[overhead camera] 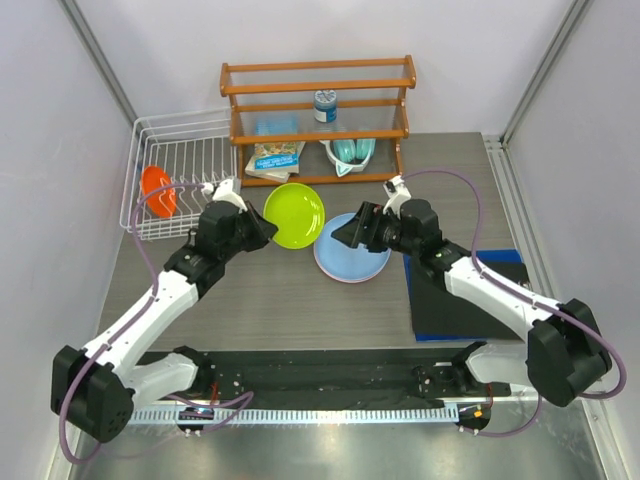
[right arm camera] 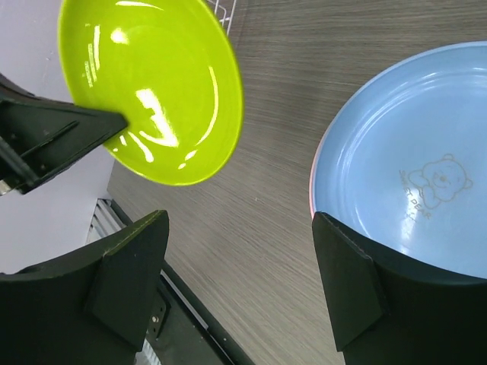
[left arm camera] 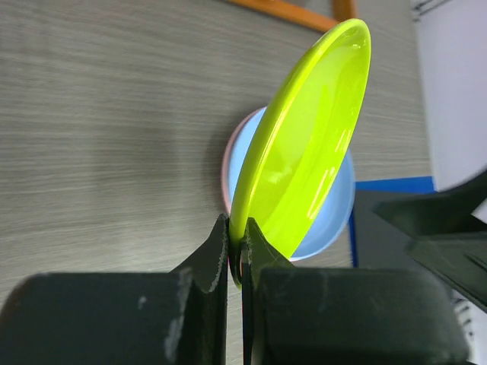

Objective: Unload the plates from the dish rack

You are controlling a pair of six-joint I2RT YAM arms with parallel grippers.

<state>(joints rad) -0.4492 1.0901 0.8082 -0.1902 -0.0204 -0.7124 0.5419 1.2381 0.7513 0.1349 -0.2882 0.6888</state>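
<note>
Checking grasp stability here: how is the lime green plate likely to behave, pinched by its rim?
Probably stiff: the lime green plate shows no sag though the left end effector pinches only its rim. Its glossy surface suggests it could slip. It looks thin, so likely light.

The right claw (right arm camera: 240, 220) stands with its two dark fingers (right arm camera: 129, 277) spread wide above the grey wood-grain bench (right arm camera: 304, 61). Between and beyond them, to the right, a light blue plate (right arm camera: 411, 152) printed with a faint bear lies flat on a pink plate (right arm camera: 313, 199), of which only a thin rim shows. At the upper left, a lime green plate (right arm camera: 152, 84) is raised off the bench, its rim pinched by the left claw (right arm camera: 118, 120).
</note>
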